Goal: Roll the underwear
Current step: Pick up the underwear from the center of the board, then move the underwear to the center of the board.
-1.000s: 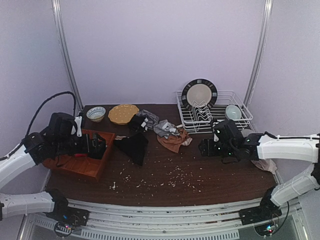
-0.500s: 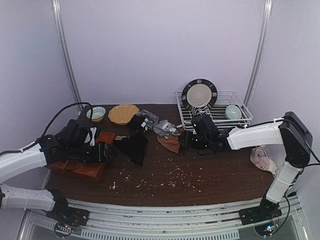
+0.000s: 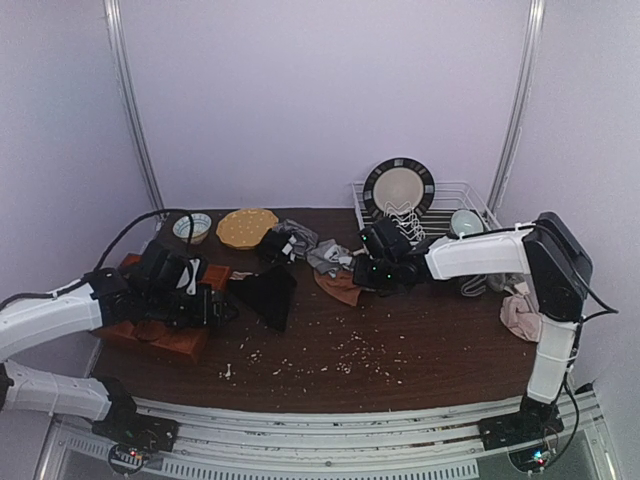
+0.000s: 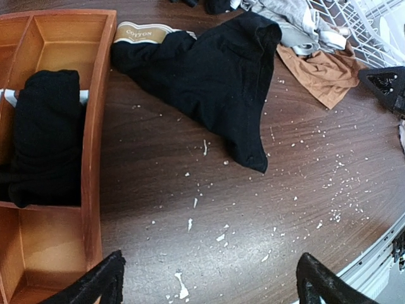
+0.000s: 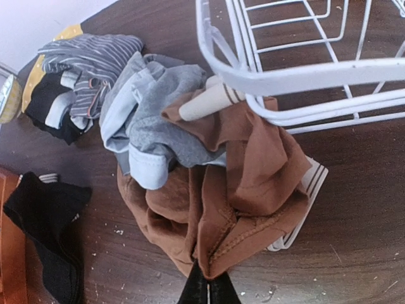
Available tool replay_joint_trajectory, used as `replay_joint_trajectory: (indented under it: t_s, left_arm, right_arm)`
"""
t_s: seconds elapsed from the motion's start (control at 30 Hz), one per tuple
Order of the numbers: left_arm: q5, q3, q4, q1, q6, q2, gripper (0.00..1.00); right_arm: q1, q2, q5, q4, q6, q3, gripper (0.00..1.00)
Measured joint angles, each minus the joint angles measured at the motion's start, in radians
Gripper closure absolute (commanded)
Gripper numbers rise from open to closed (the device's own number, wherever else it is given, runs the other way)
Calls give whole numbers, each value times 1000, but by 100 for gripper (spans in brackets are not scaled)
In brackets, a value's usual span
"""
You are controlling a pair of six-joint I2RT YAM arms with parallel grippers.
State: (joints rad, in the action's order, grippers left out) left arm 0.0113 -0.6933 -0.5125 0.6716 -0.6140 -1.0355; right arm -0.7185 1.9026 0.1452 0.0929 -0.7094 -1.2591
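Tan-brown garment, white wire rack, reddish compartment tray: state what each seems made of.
Tan-brown cloth garment: soft knit fabric, matte; it folds limply and shows a stitched hem. White wire dish rack: probably coated metal wire, smooth with slight sheen. Reddish-brown compartment tray: looks like wood, satin finish, faint grain on its walls.

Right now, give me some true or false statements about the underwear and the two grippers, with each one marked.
The right gripper is shut on the tan-brown underwear. True.
The left gripper holds the flat black underwear. False: it is open and empty above the table.
A bundled black garment sits in the wooden tray. True.
The light grey underwear lies inside the wire dish rack. False: it lies outside, on the tan-brown underwear.
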Motion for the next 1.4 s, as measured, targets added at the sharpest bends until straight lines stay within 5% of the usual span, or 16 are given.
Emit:
replay_joint_trajectory:
  t_s: [0.2,0.53,0.8,1.13,1.4]
  left_arm:
    - [4,0,27,3,0,-48,8]
    - [14,-49,106,5,0,-227,9]
    - [71,-316,216,64,14,-552,9]
    - [-6,-745,161,235,82,-1001,13]
    - [-242,-632,36,221,41,-910,2]
  right_arm:
    - [6,-80,-10,63,72,-28,100]
    - [8,-500,-27,151,247,-60,100]
    - [10,-722,-36,257,381,-280,100]
    - [21,-895,41,349,391,6,100]
    - [23,-1016,69,375,391,107,100]
